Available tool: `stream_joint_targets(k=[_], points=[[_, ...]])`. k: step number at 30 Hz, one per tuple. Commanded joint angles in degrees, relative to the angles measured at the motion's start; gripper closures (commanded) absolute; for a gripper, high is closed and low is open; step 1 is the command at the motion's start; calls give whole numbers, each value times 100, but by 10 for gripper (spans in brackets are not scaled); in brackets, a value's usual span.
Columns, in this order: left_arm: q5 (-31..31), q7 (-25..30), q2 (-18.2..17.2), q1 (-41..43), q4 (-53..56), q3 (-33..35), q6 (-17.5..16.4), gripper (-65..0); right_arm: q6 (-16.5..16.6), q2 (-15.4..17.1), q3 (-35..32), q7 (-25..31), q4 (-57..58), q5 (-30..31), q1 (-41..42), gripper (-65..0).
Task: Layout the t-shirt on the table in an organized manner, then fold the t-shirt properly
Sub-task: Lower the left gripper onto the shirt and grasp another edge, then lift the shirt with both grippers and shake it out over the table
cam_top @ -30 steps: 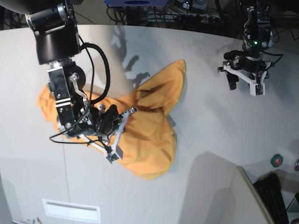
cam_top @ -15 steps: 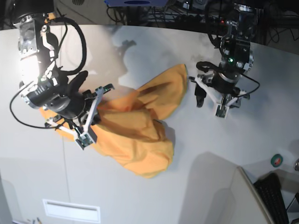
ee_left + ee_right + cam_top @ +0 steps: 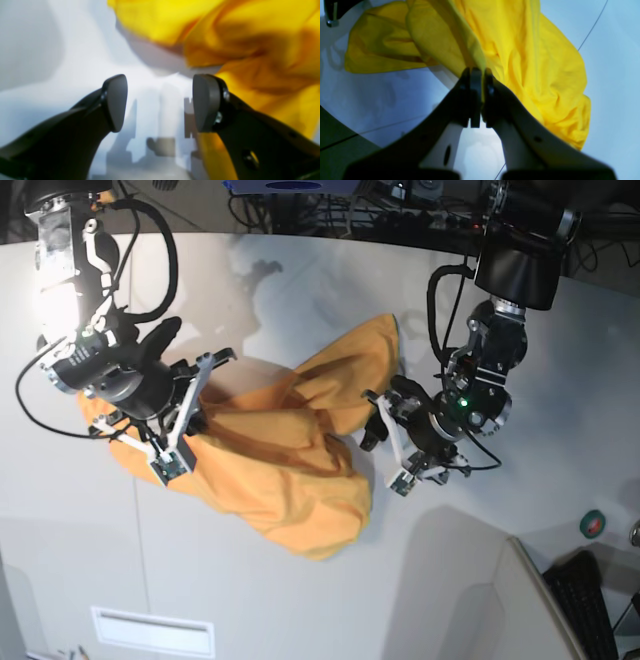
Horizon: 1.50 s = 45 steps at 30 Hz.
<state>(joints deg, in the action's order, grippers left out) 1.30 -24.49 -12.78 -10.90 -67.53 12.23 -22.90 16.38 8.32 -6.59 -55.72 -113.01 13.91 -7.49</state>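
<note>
Base view: laying-out step under way, the t-shirt [image 3: 270, 465] bunched mid-table.

The right gripper [image 3: 477, 75] is pinched tight on a fold of the t-shirt, lifting that side off the table [image 3: 300, 270] while the rest drapes in a crumpled heap toward the near edge. The left gripper [image 3: 160, 100] hangs just beside the cloth's other side with its jaws parted and nothing between them, bare tabletop showing through the gap. I judge the spreading is only begun; no folding is possible yet. Next, the left gripper likely needs to close on a free edge or corner so both arms can pull the cloth taut and flat.
</note>
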Motion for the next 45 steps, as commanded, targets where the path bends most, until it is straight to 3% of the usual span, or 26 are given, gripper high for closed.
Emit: stream_joint_targets(k=[1, 10, 15, 18, 20, 25, 35, 38, 41, 45], points=[[33, 124, -2, -198, 23, -23, -97, -392, 10, 8, 30, 109, -79, 20, 67, 0], [33, 133, 491, -954, 1140, 65, -845, -392, 10, 8, 30, 109, -79, 20, 67, 0], [-38, 906, 763, -1183, 1860, 74, -871, -382, 10, 8, 30, 100, -79, 20, 67, 0], [-38, 950, 860, -1227, 2089, 74, -880, -375, 10, 8, 30, 100, -79, 20, 67, 0], [-29, 941, 860, -1174, 2010, 74, -880, -313, 10, 8, 136, 109, -79, 11, 67, 0], [-38, 678, 728, -1183, 1711, 74, -880, 0, 19, 8, 523, 117, -44, 11, 164, 0], [-38, -1125, 728, -1631, -47, 100, -880, 0, 19, 149, 523, 126, 633, 20, 1245, 0], [-38, -1309, 737, -2194, -65, 469, -853, 0, 19, 157, 523, 135, 906, 20, 1711, 0], [-38, -1336, 807, -2853, 199, 900, -836, 0, 28, 210, 523, 478, 1310, 11, 2248, 0], [-38, -1309, 1115, -3873, 1034, 1138, -502, 0, 28, 491, 514, 970, 1908, 11, 3012, 0]])
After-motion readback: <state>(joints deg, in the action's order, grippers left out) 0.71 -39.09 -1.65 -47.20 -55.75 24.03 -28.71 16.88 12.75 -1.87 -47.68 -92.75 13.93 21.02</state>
